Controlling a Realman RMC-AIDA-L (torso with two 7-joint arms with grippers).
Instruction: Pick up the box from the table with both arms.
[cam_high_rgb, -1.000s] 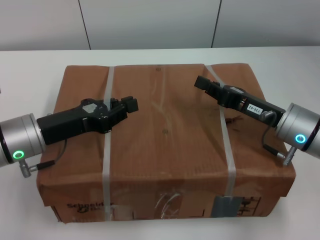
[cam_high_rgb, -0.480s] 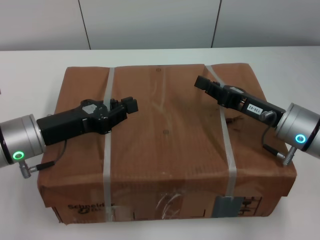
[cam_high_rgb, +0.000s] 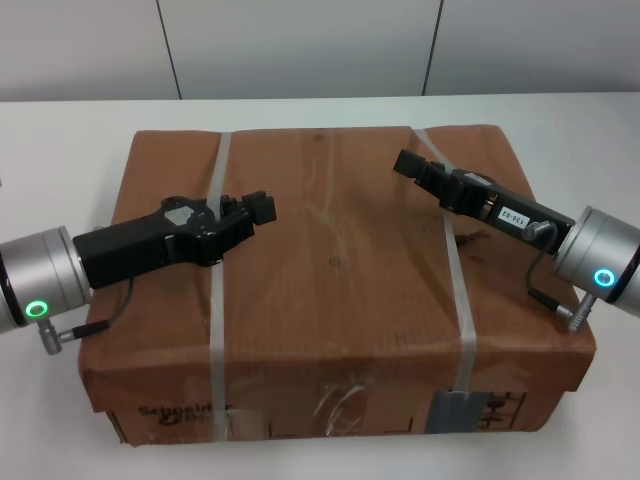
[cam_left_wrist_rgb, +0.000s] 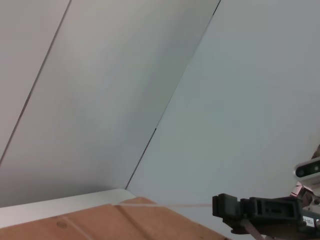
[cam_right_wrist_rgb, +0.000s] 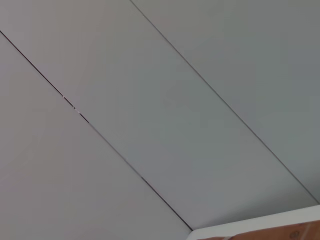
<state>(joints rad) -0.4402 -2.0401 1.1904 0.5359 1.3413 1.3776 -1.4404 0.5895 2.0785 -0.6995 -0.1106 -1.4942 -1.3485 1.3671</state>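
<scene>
The box (cam_high_rgb: 335, 270) is a large flat brown cardboard box with two white straps and hangs by them above the white table (cam_high_rgb: 70, 140). Its printed, labelled side faces me. My left gripper (cam_high_rgb: 262, 208) reaches in from the left, low over the box top, lying across the left strap (cam_high_rgb: 214, 320). Its fingers look shut and hold the strap. My right gripper (cam_high_rgb: 405, 162) reaches in from the right across the right strap (cam_high_rgb: 458, 300), also shut and holding it. The left wrist view shows the right gripper (cam_left_wrist_rgb: 222, 207) above the box's far edge (cam_left_wrist_rgb: 100, 222).
A grey panelled wall (cam_high_rgb: 300, 45) rises behind the table's far edge. Bare tabletop shows left, right and behind the box. The right wrist view shows mostly wall and a sliver of table (cam_right_wrist_rgb: 260, 225).
My right gripper has shifted slightly to the right. The box's near right corner sits a little farther right and its front face looks shorter. The left arm has not moved.
</scene>
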